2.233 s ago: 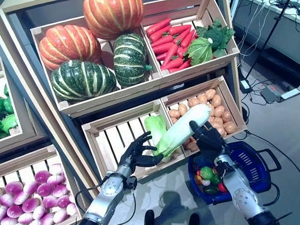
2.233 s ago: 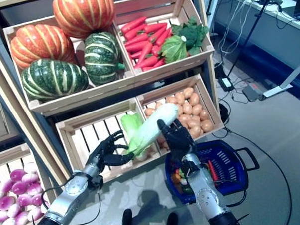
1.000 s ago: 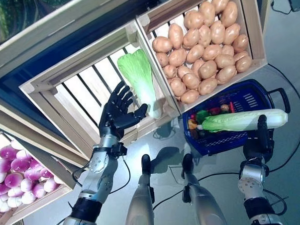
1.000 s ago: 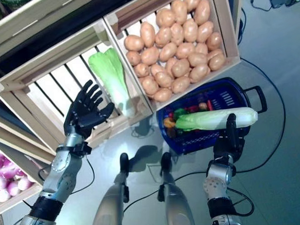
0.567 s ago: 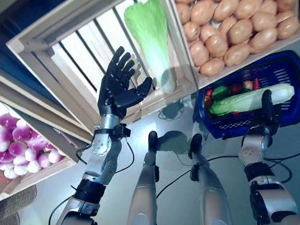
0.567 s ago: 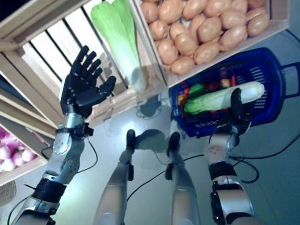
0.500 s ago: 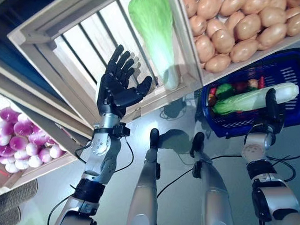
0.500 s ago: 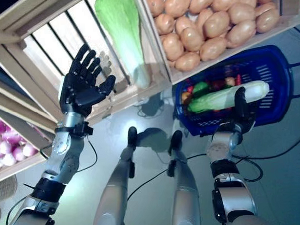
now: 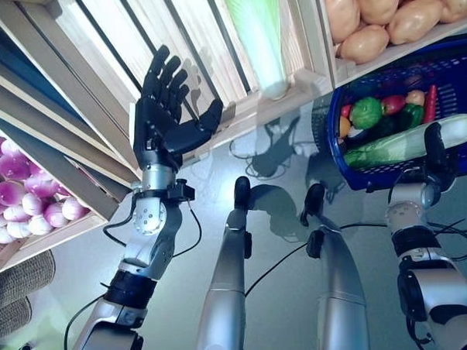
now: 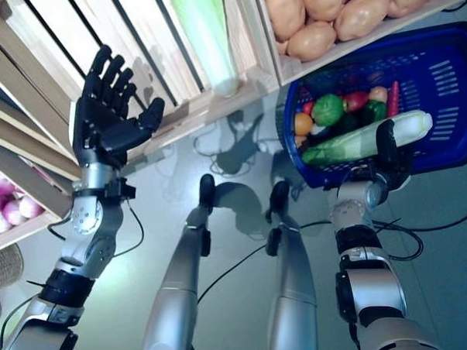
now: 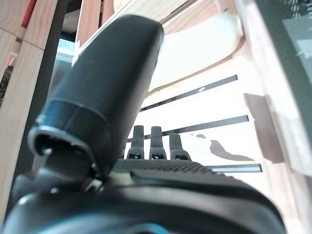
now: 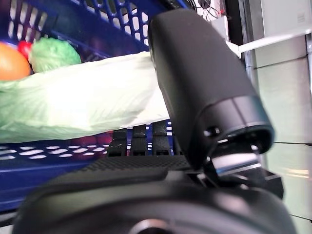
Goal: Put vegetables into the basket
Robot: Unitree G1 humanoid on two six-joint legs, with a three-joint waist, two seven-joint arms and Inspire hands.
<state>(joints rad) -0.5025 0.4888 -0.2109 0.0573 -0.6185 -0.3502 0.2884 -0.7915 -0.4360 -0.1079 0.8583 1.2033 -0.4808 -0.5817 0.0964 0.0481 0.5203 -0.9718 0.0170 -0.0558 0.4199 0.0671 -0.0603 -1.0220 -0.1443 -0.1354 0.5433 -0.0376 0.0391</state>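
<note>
My right hand is shut on a long white and green cabbage, thumb on top and fingers beneath. It holds the cabbage across the blue basket, just over its near rim. The right wrist view shows the cabbage under the thumb with the basket's mesh behind it. In the basket lie a round green vegetable, a red one, an orange one and dark green ones. My left hand is open and empty, raised in front of a slatted wooden crate.
The wooden stand's lower crates run along the top of the eye views, with a crate edge right behind the basket. A lower crate juts out at the left. Grey floor lies between the stand and me.
The camera has tilted down, so the whole picture shifted. My right hand has carried the cabbage from the crates down over the basket. My left hand stays open.
</note>
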